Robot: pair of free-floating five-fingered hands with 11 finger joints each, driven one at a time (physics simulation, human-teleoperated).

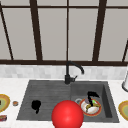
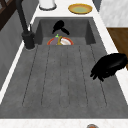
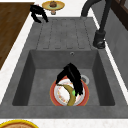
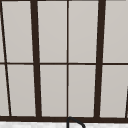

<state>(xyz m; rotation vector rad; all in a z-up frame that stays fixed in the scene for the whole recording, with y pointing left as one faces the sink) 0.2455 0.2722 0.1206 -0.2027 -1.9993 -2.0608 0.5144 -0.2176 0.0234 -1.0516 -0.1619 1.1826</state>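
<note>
My right hand [image 1: 92,96] hangs low in the basin over the plate [image 3: 55,98], fingers curled downward over the banana [image 3: 68,94]; from the right side view they look open and spread above it, not gripping it. The banana lies on the plate just below the hand, toward 6 o'clock in that view, its long axis running from about 11 to 5 with a green stem tip near the fingers. The plate, white with a red rim, sits on the basin floor of the sink [image 1: 45,87], with the drain just at 1 o'clock from it in the right side view. My left hand [image 1: 36,105] idles above the draining board, well apart at 9 o'clock in the front view, fingers drooping loosely and holding nothing, so the right is much the nearer. The faucet [image 1: 71,71] stands behind at 11 o'clock from the working hand, its spout clear of it. A red ball [image 1: 67,115] sits at 7 o'clock in the front view. Yellow dishes [image 1: 123,108] rest on the counter at both sides.
</note>
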